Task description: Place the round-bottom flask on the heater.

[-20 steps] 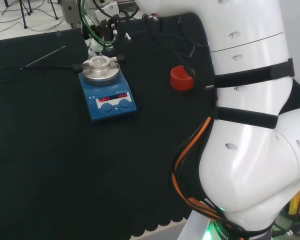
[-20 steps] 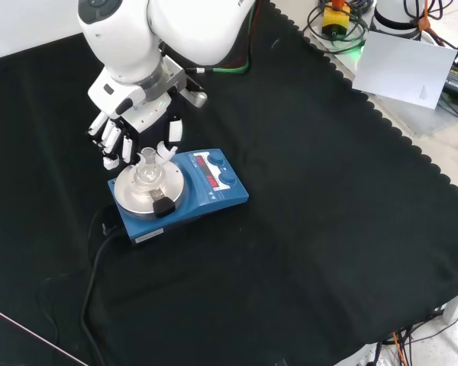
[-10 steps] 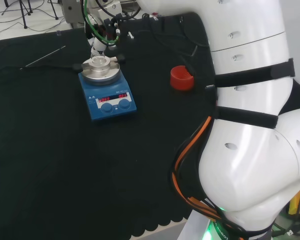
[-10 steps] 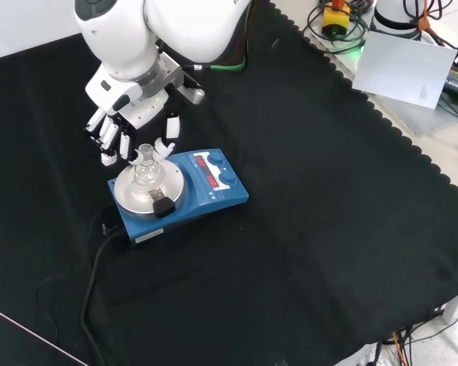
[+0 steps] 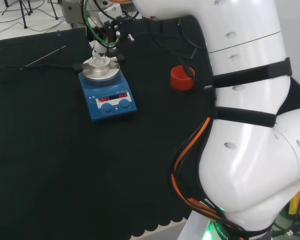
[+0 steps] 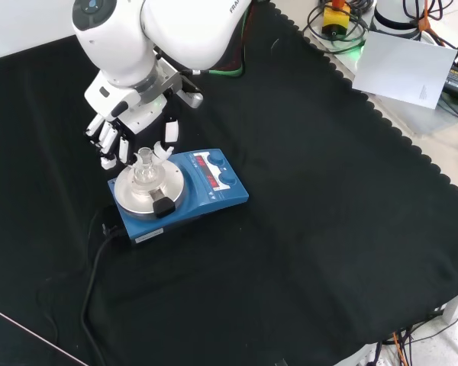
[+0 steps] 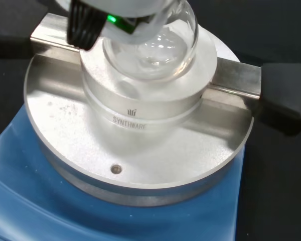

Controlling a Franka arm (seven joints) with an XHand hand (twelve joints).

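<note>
Sitting in the metal block on the blue hotplate heater, the clear glass round-bottom flask was upright, neck up. The black and white hand was just behind it, thumb and fingers still closed around the neck. Placement looked nearly done. Risk: a finger clipping the neck on retreat could tip the flask out of its seat. The red ribbed ring stand stood well apart.

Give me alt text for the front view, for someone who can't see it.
A clear glass round-bottom flask sits on the round silver plate of a blue heater on black cloth. The robot's black and white hand is just behind it, thumb and fingers still gripping the flask's neck.
</note>
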